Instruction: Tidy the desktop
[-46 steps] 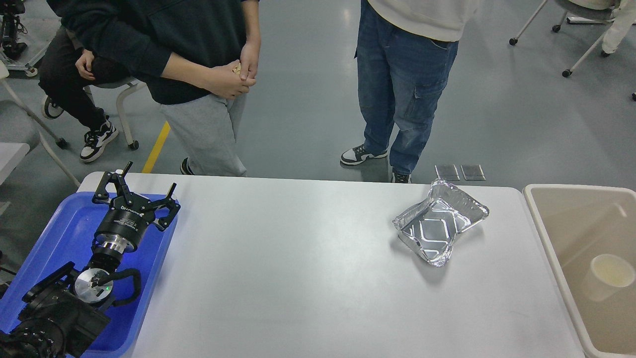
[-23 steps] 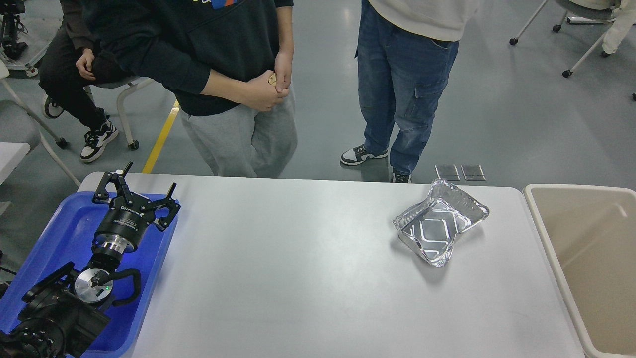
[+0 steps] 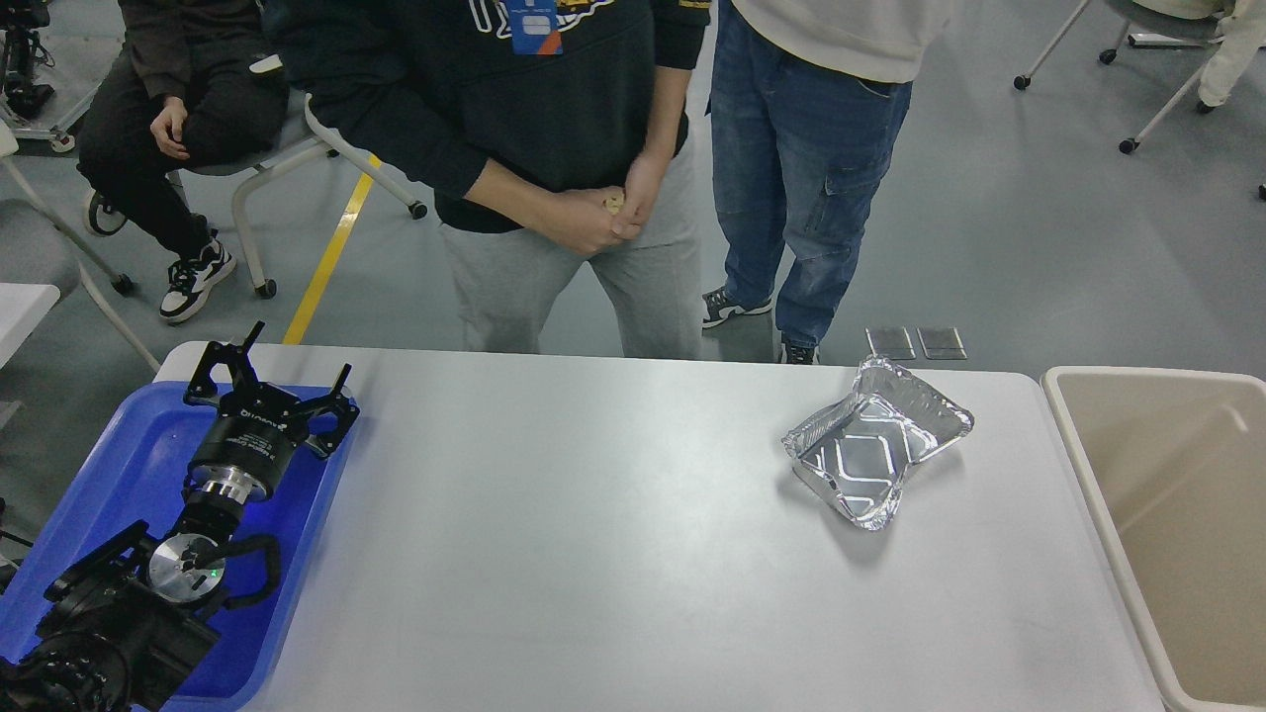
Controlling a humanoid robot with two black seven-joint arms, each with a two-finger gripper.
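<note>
The white desktop [image 3: 593, 534] fills the lower part of the head view. A crumpled silver foil container [image 3: 875, 445] lies on it at the right, open side up. My left gripper [image 3: 297, 354] is open and empty above the far end of the blue tray [image 3: 129, 455] at the desktop's left edge, far from the foil container. My right gripper is out of view.
A beige bin [image 3: 1177, 514] stands at the right of the desktop; its inside shows nothing. Two people stand close behind the far edge, one in a dark sweatshirt [image 3: 554, 109] with clasped hands, one in jeans [image 3: 801, 168]. A seated person is at the far left.
The person in the dark sweatshirt has stepped to the right along the far edge. A white cup seen in the bin a second ago no longer shows. My left arm has not moved.
</note>
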